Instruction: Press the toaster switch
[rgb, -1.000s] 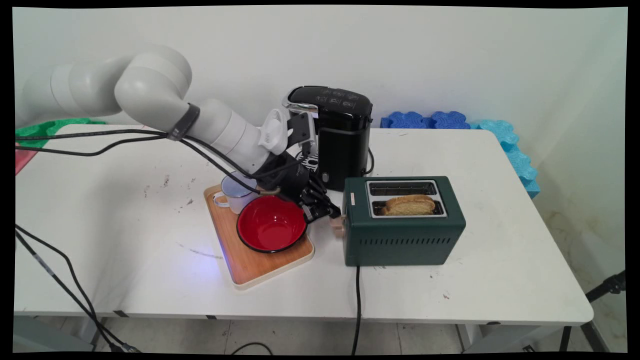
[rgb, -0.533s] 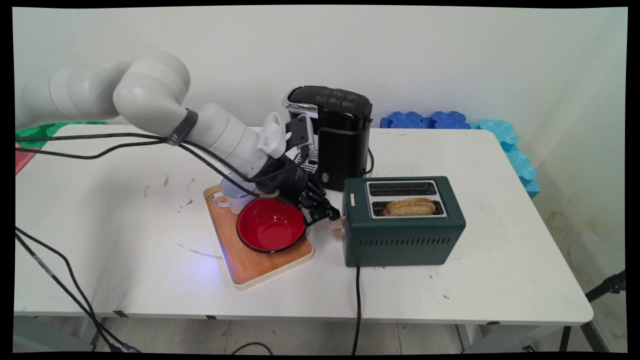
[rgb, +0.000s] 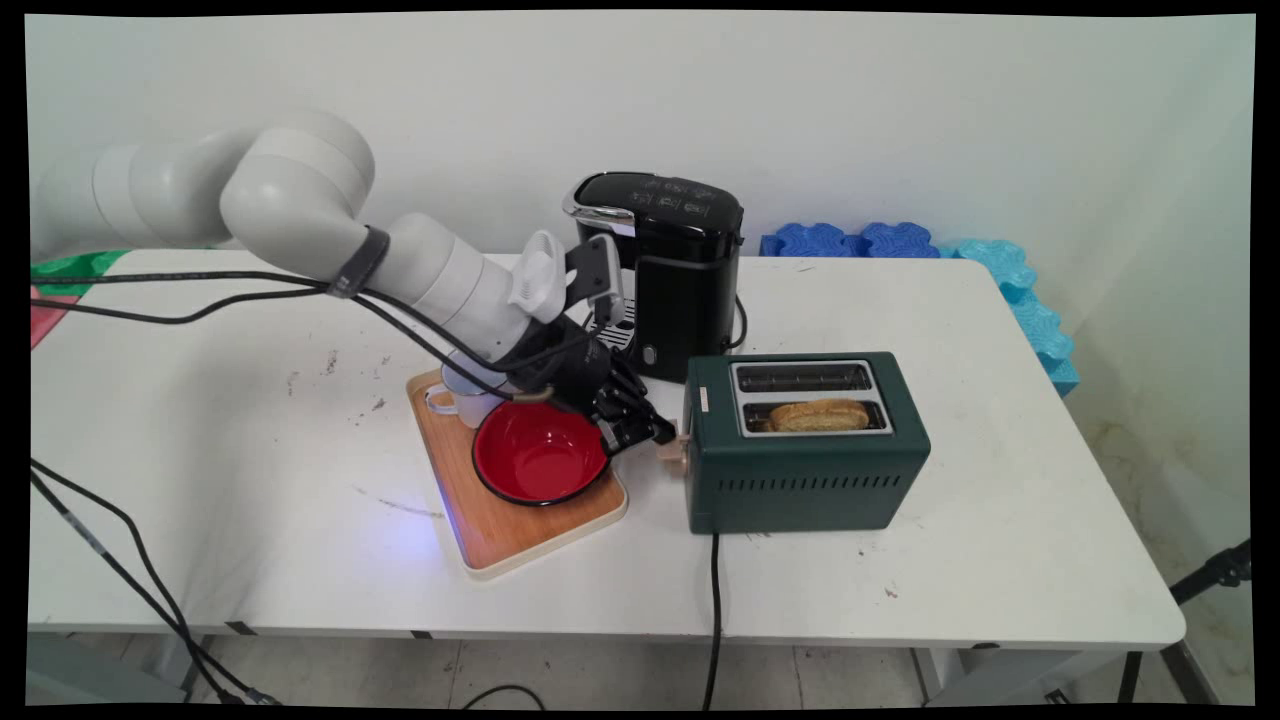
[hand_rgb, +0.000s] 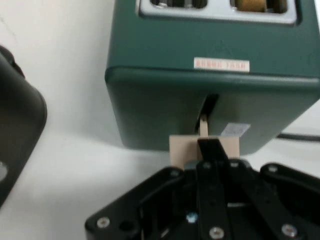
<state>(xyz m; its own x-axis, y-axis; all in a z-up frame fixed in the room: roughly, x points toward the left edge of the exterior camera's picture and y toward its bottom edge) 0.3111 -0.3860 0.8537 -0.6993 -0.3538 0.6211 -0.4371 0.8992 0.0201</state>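
Toaster lever (hand_rgb: 204, 148): tan tab on the green toaster's (rgb: 806, 455) left end face, sitting low in its vertical slot, directly ahead of my gripper (rgb: 662, 436). My fingers look shut together into one black stack, tip pressed on the tab's top edge. Not gripping it, just bearing on it.

Key relation: the lever lies straight along my approach axis, touching my fingertip. The slot runs up and down the end face, so lever travel is vertical. The tab's long axis is crosswise to the slot and flat.

Toaster long axis runs left-right across the white table (rgb: 1000, 560), lever end pointing at me. Two top slots: bread slice (rgb: 819, 414) sits low in the near one, far one looks empty.

Outward: red bowl (rgb: 540, 452) and white mug (rgb: 462, 393) on a wooden tray (rgb: 500, 535), just beside my wrist. Black coffee machine (rgb: 672, 270) behind the toaster, near my hand. Power cord (rgb: 714, 620) drops off the table's near edge.
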